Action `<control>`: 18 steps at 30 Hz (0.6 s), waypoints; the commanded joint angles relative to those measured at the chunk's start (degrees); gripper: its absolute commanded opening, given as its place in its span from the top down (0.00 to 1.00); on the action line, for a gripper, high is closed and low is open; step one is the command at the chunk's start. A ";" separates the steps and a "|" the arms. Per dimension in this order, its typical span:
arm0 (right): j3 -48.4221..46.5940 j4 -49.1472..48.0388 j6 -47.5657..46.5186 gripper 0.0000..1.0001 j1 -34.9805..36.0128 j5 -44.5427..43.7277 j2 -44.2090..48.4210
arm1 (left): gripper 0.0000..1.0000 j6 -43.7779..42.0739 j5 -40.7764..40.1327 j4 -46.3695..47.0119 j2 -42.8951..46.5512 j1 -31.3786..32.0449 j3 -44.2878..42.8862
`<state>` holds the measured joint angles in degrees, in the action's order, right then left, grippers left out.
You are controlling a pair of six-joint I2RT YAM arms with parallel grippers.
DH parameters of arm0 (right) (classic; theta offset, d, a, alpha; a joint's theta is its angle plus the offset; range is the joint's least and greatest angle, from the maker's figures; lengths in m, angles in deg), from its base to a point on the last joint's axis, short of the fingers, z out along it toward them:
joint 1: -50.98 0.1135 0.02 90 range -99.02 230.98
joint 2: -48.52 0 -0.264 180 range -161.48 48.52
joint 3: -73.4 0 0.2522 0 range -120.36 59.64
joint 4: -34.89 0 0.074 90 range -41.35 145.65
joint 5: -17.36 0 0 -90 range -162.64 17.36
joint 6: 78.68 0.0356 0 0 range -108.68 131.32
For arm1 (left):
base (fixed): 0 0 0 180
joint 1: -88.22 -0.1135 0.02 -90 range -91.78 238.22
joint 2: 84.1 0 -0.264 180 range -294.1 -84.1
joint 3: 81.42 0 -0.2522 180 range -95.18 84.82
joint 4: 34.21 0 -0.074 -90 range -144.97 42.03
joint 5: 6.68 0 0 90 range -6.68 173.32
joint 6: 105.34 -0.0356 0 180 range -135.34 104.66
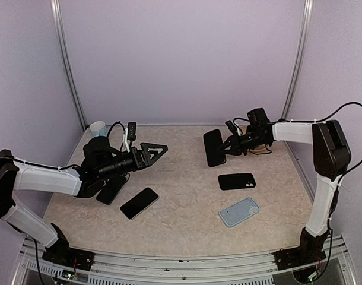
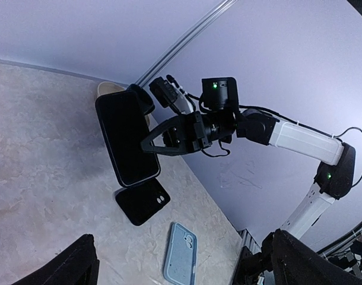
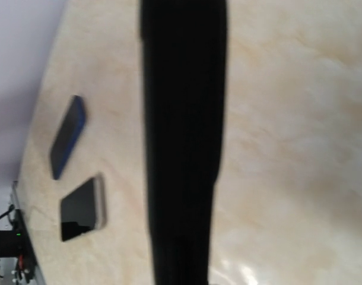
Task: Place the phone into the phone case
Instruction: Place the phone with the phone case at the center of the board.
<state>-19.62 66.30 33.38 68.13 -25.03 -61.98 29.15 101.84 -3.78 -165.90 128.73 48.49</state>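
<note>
My right gripper point(image 1: 227, 146) is shut on a black phone point(image 1: 213, 147), holding it upright on edge above the far right of the table. In the left wrist view the phone point(image 2: 126, 136) shows a dark face with a raised rim; whether a case is on it I cannot tell. Edge-on, it fills the middle of the right wrist view point(image 3: 181, 142). A black phone case point(image 1: 236, 181) lies flat just below it, camera cut-outs up point(image 2: 142, 202). My left gripper point(image 1: 157, 153) stands open and empty at mid-left, pointing at the phone, well apart from it.
A light blue case point(image 1: 239, 211) lies near the front right point(image 2: 181, 252). A second phone with a dark screen point(image 1: 139, 202) lies front left. A dark blue slab point(image 1: 111, 190) sits beside it under my left arm. A pale cup point(image 1: 98, 127) stands at the back left corner.
</note>
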 commanded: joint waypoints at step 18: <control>-6.24 5.90 -4.46 1.00 -5.01 0.02 -8.55 | 0.01 -0.22 -1.03 0.77 0.42 -0.43 1.95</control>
<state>-22.86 71.96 30.21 64.96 -26.45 -69.56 29.20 101.03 -3.89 -165.88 128.73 49.88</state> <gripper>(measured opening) 0.078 0.989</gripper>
